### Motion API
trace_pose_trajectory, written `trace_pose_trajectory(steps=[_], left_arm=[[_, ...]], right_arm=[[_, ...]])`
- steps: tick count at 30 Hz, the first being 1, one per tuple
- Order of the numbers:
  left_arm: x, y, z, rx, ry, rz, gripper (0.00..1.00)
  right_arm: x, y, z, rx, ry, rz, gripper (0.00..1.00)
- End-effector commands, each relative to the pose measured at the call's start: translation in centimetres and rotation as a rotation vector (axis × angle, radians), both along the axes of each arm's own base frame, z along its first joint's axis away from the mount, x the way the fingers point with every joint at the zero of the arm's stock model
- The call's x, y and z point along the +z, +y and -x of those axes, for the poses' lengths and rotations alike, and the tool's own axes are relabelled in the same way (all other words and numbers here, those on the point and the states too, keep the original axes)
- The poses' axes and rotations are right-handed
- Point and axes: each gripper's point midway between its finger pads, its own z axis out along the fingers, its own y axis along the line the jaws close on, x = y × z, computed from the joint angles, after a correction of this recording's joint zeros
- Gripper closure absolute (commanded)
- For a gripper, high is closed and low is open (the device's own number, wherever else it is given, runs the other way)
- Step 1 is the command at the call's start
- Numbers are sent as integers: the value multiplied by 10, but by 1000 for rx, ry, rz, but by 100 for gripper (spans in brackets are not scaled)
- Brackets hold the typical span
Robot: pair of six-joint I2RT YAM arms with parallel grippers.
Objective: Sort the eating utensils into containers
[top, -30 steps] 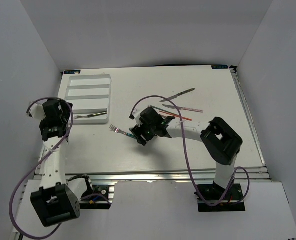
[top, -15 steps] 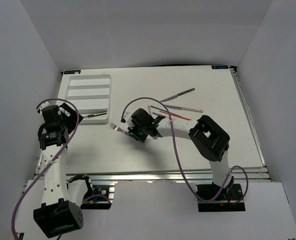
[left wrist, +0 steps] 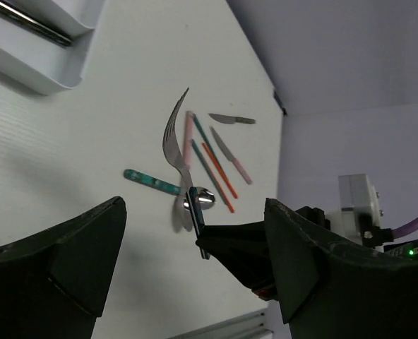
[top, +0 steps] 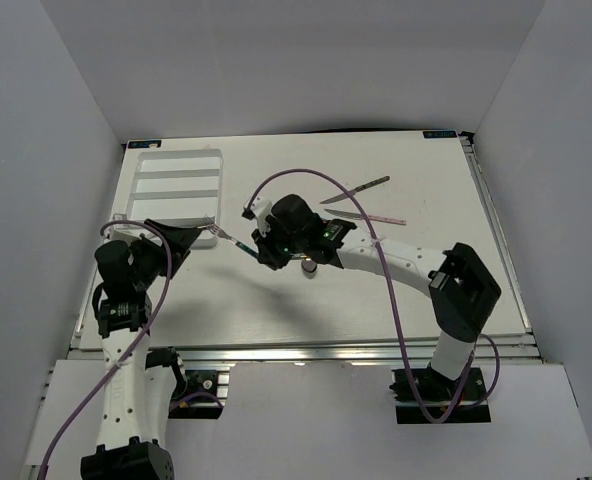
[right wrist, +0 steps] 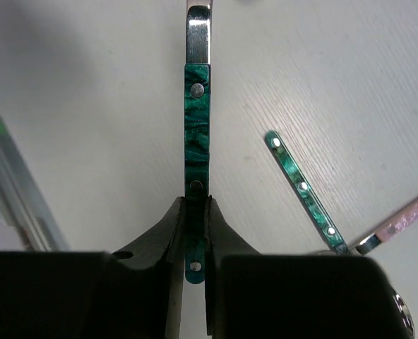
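Okay, right claw (right wrist: 195, 213): clenched on the tail end of the fork's green handle, the rest of the handle sticking straight out past the fingertips.
Fork (top: 234, 241): up off the surface, over the middle-left part, just off the tray's near right corner. The blurry shadow under it in the left wrist view says it's airborne.
Fork's pointing: tines lead, aimed away from the right claw toward the far left. The long axis runs on a diagonal from the claw toward that tray corner.
Left claw (top: 184, 240): released, spread wide and holding nothing. It sits at the tray's near right corner, facing the fork, with the tines close in front of it.
Tray (top: 172, 153): far left corner of the surface, with its slots running left to right. One dark-handled utensil (left wrist: 32, 21) already lies in a slot.
The key relation: the slots lie beyond the tines, but the fork's axis crosses them at an angle. My guess is it needs a twist before it drops in flat.
Nearer arm: the left one is closer to the tray and the right one has the fork, so this looks a bit like a handover setup, though I can't say for sure.
Left over: green-handled spoon (left wrist: 151, 183), chopsticks (left wrist: 212, 166) and two knives lie mid-surface, toward the right.
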Motion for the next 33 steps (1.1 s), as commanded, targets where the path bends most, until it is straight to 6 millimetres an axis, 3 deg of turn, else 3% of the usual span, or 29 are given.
trace_pose_trajectory(steps=[1, 4, 10, 11, 14, 18, 21, 22, 23, 24, 25, 26, 27, 29, 30, 31, 33], left_arm=[[22, -22, -4, -81, -116, 143, 12], [29, -32, -8, -116, -164, 177, 16], [13, -62, -22, -172, -121, 164, 24], [14, -76, -19, -215, -122, 162, 29], [4, -78, -25, -198, -88, 143, 37], [-11, -82, -30, -211, -44, 141, 63], [-8, -80, -34, -201, -58, 130, 85], [-3, -74, -40, -160, -72, 113, 96], [-8, -69, -41, -127, -41, 100, 100], [-10, -63, -44, -91, -26, 89, 100], [-10, -56, -48, -42, -7, 78, 100], [-27, -34, -52, 80, 71, 33, 100], [-41, -23, -56, 149, 137, 16, 100], [-55, 13, -62, 322, 227, -43, 100], [-68, 23, -66, 369, 278, -42, 100], [-72, 43, -70, 435, 291, -37, 100], [-75, 65, -80, 512, 285, -25, 100]], right_arm=[[59, 25, 11, 51, 16, -172, 100], [75, 32, 13, 65, 20, -203, 100], [91, 50, 13, 79, 27, -218, 100], [88, 53, 13, 81, 29, -208, 100], [96, 57, 16, 100, 26, -228, 100], [103, 61, 17, 111, 19, -239, 100], [101, 62, 14, 112, 9, -223, 100], [98, 61, 12, 102, 5, -218, 90], [101, 58, 5, 71, -19, -223, 76], [92, 51, 0, 44, -16, -205, 56], [90, 45, -4, 20, -18, -203, 11], [95, 36, -12, -32, -29, -208, 11], [85, 22, -22, -81, -20, -187, 11], [89, 2, -32, -154, -13, -194, 11], [76, -15, -39, -194, 2, -172, 11], [74, -23, -41, -215, 8, -170, 11], [82, -41, -44, -245, -3, -188, 11]])
